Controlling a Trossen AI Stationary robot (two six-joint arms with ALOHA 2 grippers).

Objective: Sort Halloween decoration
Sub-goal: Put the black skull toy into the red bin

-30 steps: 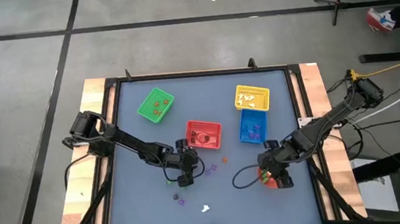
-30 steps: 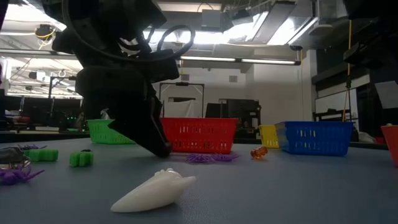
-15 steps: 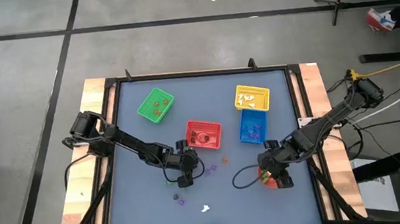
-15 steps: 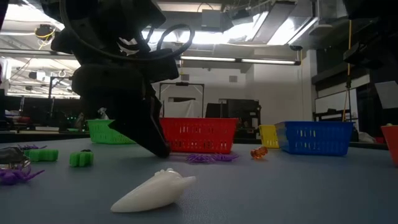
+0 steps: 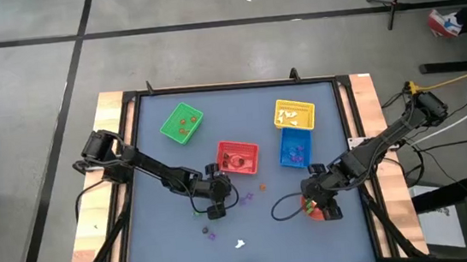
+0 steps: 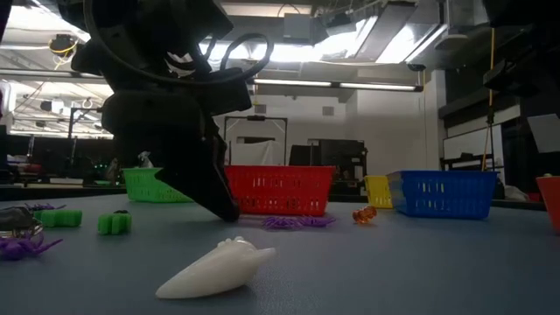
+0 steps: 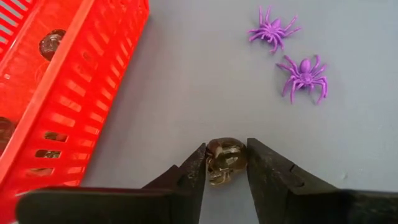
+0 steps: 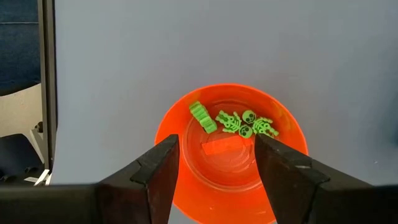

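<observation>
My left gripper point(image 7: 227, 149) is low over the table beside the red basket point(image 5: 238, 156), shut on a small dark skull point(image 7: 225, 163). Two purple spiders point(image 7: 303, 74) lie just beyond it. In the low view its dark fingers point(image 6: 219, 203) reach down to the table. My right gripper point(image 8: 216, 142) is open above the round red bowl point(image 8: 287, 186), which holds green skeletons point(image 8: 245, 123) and a green piece point(image 8: 200, 116). A white cone-shaped trinket point(image 6: 216, 268), green pieces point(image 6: 114, 224) and an orange trinket point(image 6: 364, 214) lie loose on the table. My left gripper has the dark skull pinched between its two fingers, one on each side of it point(image 7: 211, 163). The fingers come down at a slant from above. The skull sits at table level; whether it is lifted clear I cannot tell.
The green basket point(image 5: 182, 123), yellow basket point(image 5: 295, 114) and blue basket point(image 5: 295, 150) stand on the far half of the table. Purple trinkets point(image 5: 210, 232) and the white one point(image 5: 239, 244) lie near the near edge. A black cable point(image 5: 282, 208) loops beside the bowl.
</observation>
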